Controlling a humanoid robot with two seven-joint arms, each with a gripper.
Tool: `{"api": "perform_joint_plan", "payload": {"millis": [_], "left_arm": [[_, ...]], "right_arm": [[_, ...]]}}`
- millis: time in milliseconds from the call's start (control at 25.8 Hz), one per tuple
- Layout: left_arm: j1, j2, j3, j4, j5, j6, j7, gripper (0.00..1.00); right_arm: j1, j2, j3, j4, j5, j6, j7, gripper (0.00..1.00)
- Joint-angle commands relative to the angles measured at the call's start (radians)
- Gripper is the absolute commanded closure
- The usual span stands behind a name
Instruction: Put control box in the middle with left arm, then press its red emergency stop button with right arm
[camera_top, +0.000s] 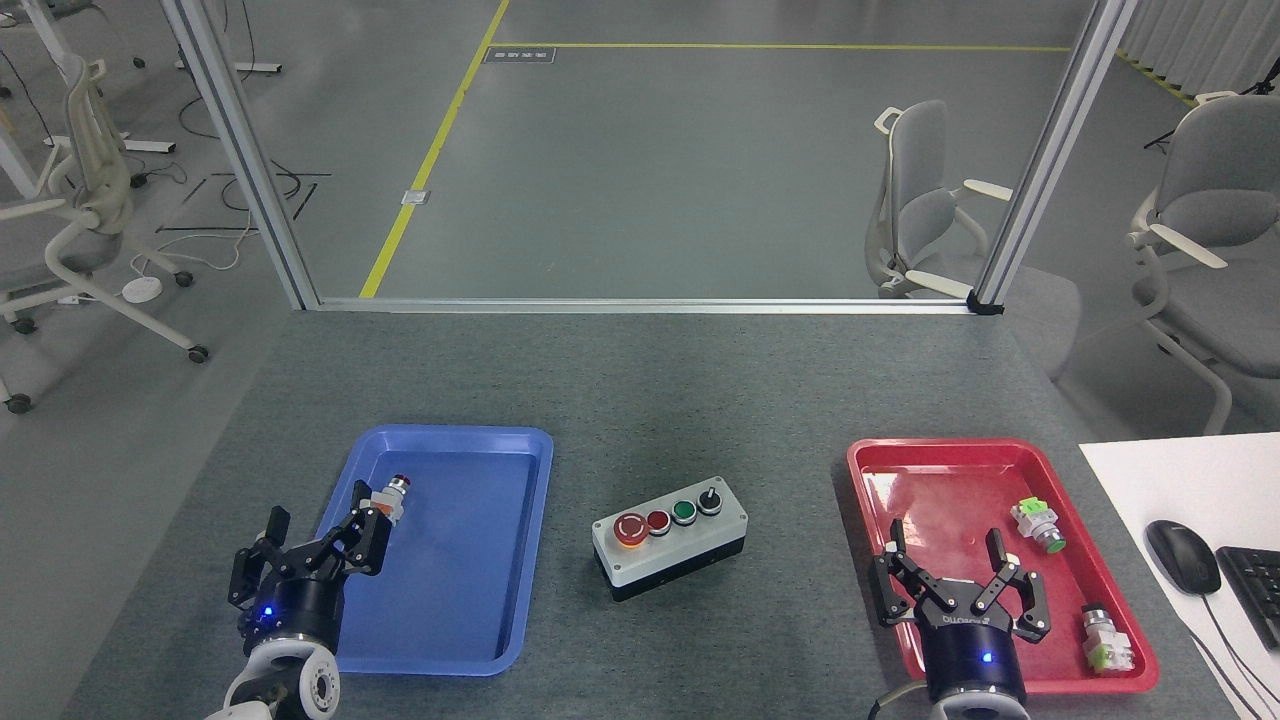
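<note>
The control box (670, 547), light grey on a black base, sits on the bare dark felt of the middle (660, 420) between the two trays, turned slightly askew. Its big red emergency stop button (630, 529) is at the left end of the row, beside a small red button, a green button and a black knob. My left gripper (312, 545) stands open at the blue tray's left edge, holding nothing. Over the red tray's near part, my right gripper (958, 583) is open and empty, well right of the box.
A blue tray (450, 550) on the left holds a small orange-white pushbutton (390, 497). The red tray (880, 560) on the right holds two green-and-white switches (1037, 526) (1104, 641). A white desk with a mouse (1182, 556) and keyboard lies at the far right.
</note>
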Motion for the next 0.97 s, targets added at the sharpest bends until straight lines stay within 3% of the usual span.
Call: {"api": "perform_joint_plan", "payload": {"millis": [0,930], "left_arm": [[0.0,0.0,0.0,0.0,0.0,0.0,0.001,0.01],[0.0,0.0,0.0,0.001,0.0,0.0,0.001,0.01]], "right_arm": [[0.004,-0.013,-0.002,-0.002,-0.002,-0.005,0.009,0.02],[-0.001,-0.019,0.055,-0.016,-0.017,-0.009,0.006,0.02]]}}
